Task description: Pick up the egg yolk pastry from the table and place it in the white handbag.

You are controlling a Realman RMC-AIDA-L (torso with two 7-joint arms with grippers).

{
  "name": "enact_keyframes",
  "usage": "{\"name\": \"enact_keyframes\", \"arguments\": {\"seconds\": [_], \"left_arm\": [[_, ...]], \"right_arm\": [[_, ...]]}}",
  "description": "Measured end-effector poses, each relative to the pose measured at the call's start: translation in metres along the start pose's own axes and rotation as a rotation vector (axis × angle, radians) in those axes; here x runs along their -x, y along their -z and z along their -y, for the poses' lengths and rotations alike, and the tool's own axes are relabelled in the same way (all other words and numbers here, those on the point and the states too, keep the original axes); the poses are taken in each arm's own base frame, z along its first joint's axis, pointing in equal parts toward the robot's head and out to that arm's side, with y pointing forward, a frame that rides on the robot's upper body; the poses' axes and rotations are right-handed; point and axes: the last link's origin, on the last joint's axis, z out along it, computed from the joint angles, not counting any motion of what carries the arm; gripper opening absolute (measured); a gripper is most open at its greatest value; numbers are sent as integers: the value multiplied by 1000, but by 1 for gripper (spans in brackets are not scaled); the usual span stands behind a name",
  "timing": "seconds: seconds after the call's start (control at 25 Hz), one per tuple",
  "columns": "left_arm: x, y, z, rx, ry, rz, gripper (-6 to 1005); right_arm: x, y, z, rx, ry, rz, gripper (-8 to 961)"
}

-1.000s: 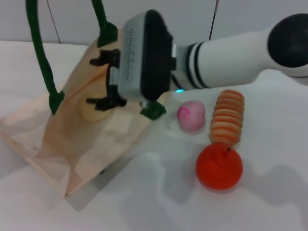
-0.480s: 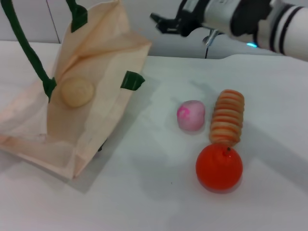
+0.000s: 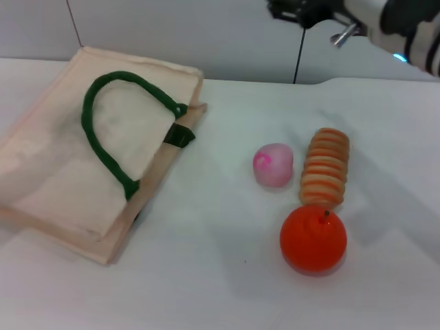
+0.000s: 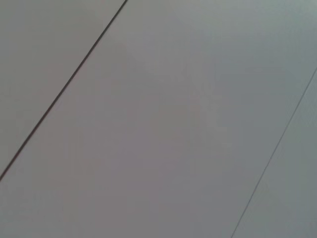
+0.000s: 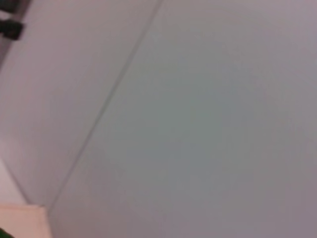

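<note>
white handbag (image 3: 62, 151) lying flat, right gripper (image 3: 292, 9) raised above table

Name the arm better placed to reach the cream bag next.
Probably left. The right end effector hangs above the table's far side, beyond the pink bun, with the bag lying flat to its left. The left arm shows only at the top left of the right wrist view.

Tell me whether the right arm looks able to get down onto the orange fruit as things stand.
Probably yes. The right gripper is raised at the far edge of the table, and the orange fruit sits exposed, with only the ridged pastry close behind it.
</note>
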Motion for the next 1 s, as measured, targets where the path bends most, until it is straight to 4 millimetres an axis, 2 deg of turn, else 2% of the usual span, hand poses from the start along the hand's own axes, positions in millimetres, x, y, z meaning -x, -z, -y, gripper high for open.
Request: {"name": "enact_keyframes", "arguments": {"seconds": [0.2,0.44,0.48,0.6,0.72,0.8,1.0], "left_arm": [[19,-3,-1,-34,-121,-76,592],[51,-11,5,-155,-291,-115,825],[51,-11,5,-155,-291,-115,836],[69,-18,11,-230,-359,-145,867],[76,-20,16,-286,-413,-148,878],[80,-17,19,-324,-450,-150,878],[93,-18,24,-422,-541,-168,878]], "right_arm": [[-13,14,19,-150,-40,-7,888],[-29,24,36,-245,-115,-23,888],[-32,25,39,-245,-130,-22,888],[-47,30,49,-211,-209,12,888],[-70,45,55,-167,-332,171,888],[-84,57,55,-193,-365,289,888],[-114,84,52,-350,-347,361,888]]}}
